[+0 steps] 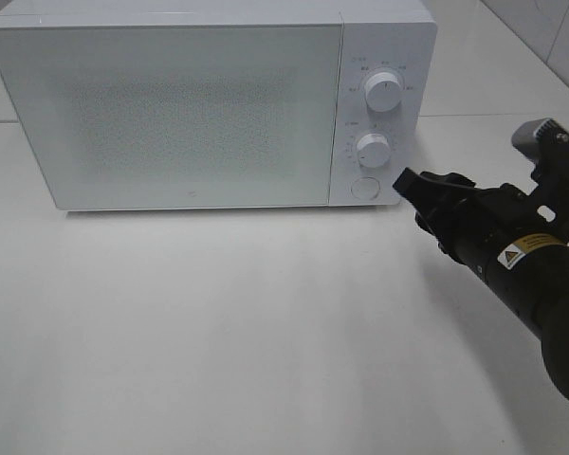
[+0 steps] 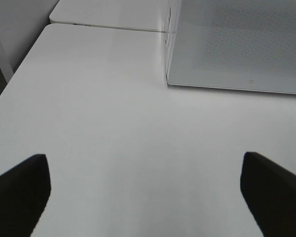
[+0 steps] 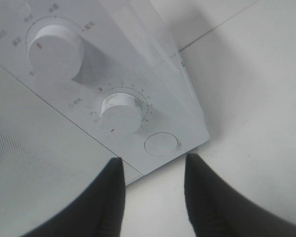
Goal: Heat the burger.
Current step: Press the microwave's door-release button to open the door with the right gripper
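The burger is out of view in all three views. A white microwave (image 1: 190, 104) stands at the back of the table with its frosted door (image 1: 171, 114) shut. My right gripper (image 1: 407, 182) hovers just in front of the microwave's lower right corner, close to the round button (image 3: 161, 144) under the two knobs. Its fingers (image 3: 111, 197) stand a little apart with nothing between them. In the left wrist view my left gripper (image 2: 144, 163) is wide open over bare table, well short of the microwave's left front corner (image 2: 168, 81). The left arm does not show in the exterior high view.
On the control panel sit an upper knob (image 1: 384, 92) and a lower knob (image 1: 372, 149). The white table (image 1: 218, 322) spreads in front of the microwave. A second table surface (image 2: 108, 15) adjoins behind, and the table's left edge (image 2: 10, 84) drops off.
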Action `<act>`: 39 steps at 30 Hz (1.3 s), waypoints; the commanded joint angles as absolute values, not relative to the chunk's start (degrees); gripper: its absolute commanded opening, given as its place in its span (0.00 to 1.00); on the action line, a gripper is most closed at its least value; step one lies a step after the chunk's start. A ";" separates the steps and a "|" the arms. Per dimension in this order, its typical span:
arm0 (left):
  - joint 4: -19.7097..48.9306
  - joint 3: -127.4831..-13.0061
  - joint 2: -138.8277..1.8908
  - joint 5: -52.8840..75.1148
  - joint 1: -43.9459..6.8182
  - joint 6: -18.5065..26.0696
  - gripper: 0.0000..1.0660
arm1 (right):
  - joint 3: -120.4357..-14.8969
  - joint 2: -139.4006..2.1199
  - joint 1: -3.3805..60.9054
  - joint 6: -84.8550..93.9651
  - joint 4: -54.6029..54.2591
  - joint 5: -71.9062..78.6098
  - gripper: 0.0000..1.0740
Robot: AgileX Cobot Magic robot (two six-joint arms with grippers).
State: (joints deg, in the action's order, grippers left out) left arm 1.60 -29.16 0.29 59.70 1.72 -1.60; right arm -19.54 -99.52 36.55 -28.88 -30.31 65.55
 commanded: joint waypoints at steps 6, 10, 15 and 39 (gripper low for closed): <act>1.66 -28.99 1.49 59.36 1.95 -1.55 0.96 | -20.00 -99.41 36.73 -59.01 -30.25 65.66 0.18; 1.66 -28.99 1.49 59.36 1.95 -1.55 0.96 | -20.00 -99.41 36.73 -66.98 -30.42 65.66 0.15; 1.66 -28.99 1.49 59.36 1.95 -1.55 0.96 | -20.00 -99.41 36.73 -74.77 -31.17 65.43 0.03; 1.66 -28.99 1.49 59.36 1.95 -1.55 0.96 | -25.78 -104.45 36.73 -80.16 -34.95 58.16 0.00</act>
